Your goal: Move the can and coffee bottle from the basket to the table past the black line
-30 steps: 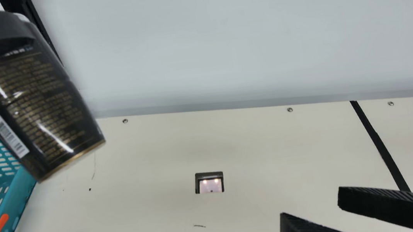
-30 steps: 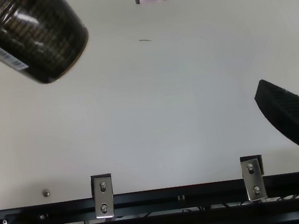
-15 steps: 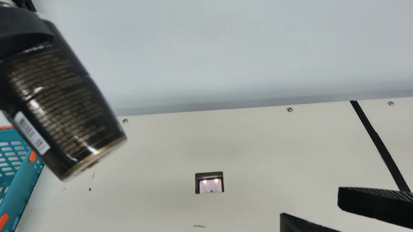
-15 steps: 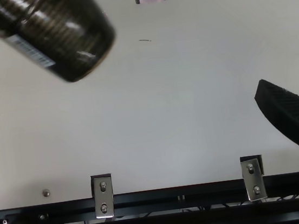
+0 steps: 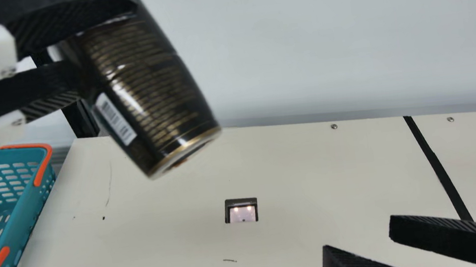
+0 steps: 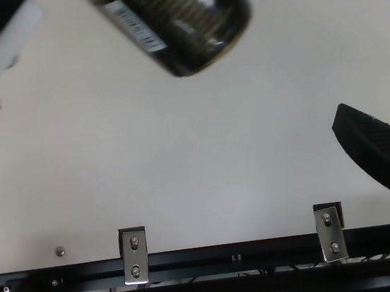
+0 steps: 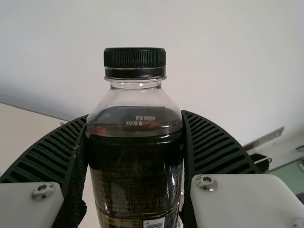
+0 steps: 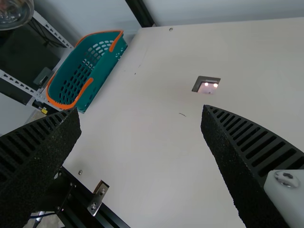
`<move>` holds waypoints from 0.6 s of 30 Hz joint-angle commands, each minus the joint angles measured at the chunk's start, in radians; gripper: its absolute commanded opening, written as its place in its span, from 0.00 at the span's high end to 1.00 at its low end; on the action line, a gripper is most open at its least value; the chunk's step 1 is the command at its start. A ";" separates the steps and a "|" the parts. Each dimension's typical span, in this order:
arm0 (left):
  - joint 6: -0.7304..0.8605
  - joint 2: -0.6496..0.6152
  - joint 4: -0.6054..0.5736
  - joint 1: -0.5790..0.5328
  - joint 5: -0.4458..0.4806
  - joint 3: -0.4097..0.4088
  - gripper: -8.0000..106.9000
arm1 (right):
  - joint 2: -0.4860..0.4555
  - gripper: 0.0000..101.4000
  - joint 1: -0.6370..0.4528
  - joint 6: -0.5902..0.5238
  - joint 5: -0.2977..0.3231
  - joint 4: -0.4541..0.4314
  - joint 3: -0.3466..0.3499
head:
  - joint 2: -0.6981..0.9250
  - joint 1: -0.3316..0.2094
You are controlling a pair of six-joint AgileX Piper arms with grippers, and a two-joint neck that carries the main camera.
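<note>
Since half a second ago, the bottle point(image 5: 152, 89) has swung rightward across the main view, away from the basket point(image 5: 16, 217) and over the bare part of the table point(image 5: 294, 234) between basket and black line point(image 5: 434, 156). It hangs tilted in the air, base slanting down and to the right, clamped between both fingers of the left gripper point(image 5: 105, 48). That gripper's white mounts have come into the main view, and the basket's far corner, with its orange trim point(image 5: 42, 167), is now uncovered. In the left wrist view the fingers press on either side of the bottle just below its shoulder, under a black cap point(image 7: 135, 59). The right gripper point(image 5: 358, 237) has kept its place, fingers well apart with nothing between them.

The cream tabletop carries a small dark-framed recess point(image 5: 241, 211) with two lit spots, a few thin scratches and a row of screws along its far edge. Behind it rises a pale wall point(image 5: 298, 32). The top view shows a black rail point(image 6: 230, 254) along the near edge, fixed with two metal brackets.
</note>
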 commanded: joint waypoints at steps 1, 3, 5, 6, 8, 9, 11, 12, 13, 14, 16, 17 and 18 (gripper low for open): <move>-0.043 0.014 0.039 -0.063 -0.030 -0.009 0.84 | 0.000 0.00 0.000 0.000 0.000 0.000 0.000 | -0.010 -0.003; -0.077 0.028 0.073 -0.108 -0.053 -0.020 0.84 | 0.000 0.00 0.000 0.000 0.000 0.000 0.000 | -0.010 -0.003; -0.107 0.040 0.103 -0.149 -0.073 -0.030 0.84 | 0.000 0.00 0.000 0.000 0.000 0.000 0.000 | -0.010 -0.003; -0.123 0.045 0.118 -0.169 -0.083 -0.036 0.84 | 0.000 0.00 0.000 0.000 0.000 0.000 0.000 | -0.010 -0.003; -0.154 0.056 0.150 -0.207 -0.099 -0.048 0.84 | 0.000 0.00 0.000 0.000 0.000 0.000 0.000 | -0.010 -0.003; -0.171 0.061 0.167 -0.226 -0.108 -0.055 0.84 | 0.000 0.00 0.000 0.000 0.000 0.000 0.000 | -0.010 -0.003; -0.200 0.069 0.197 -0.261 -0.120 -0.068 0.84 | 0.000 0.00 0.000 0.000 0.000 0.000 0.000 | -0.010 -0.003; -0.212 0.073 0.210 -0.277 -0.125 -0.074 0.84 | 0.000 0.00 0.000 0.000 0.000 0.000 0.000 | -0.010 -0.003; -0.228 0.077 0.227 -0.294 -0.131 -0.080 0.84 | 0.000 0.00 0.000 0.000 0.000 0.000 0.000 | -0.010 -0.003; -0.240 0.081 0.239 -0.309 -0.135 -0.086 0.84 | 0.000 0.00 0.000 0.000 0.000 0.000 0.000 | -0.010 -0.003; -0.266 0.087 0.268 -0.337 -0.143 -0.097 0.84 | 0.000 0.00 0.000 0.000 0.000 0.000 0.000 | -0.010 -0.003; -0.279 0.090 0.283 -0.353 -0.146 -0.102 0.84 | 0.000 0.00 0.000 0.000 0.000 0.000 0.000 | -0.010 -0.003; -0.288 0.092 0.294 -0.366 -0.148 -0.106 0.84 | 0.000 0.00 0.000 0.000 0.000 0.000 0.000 | -0.010 -0.003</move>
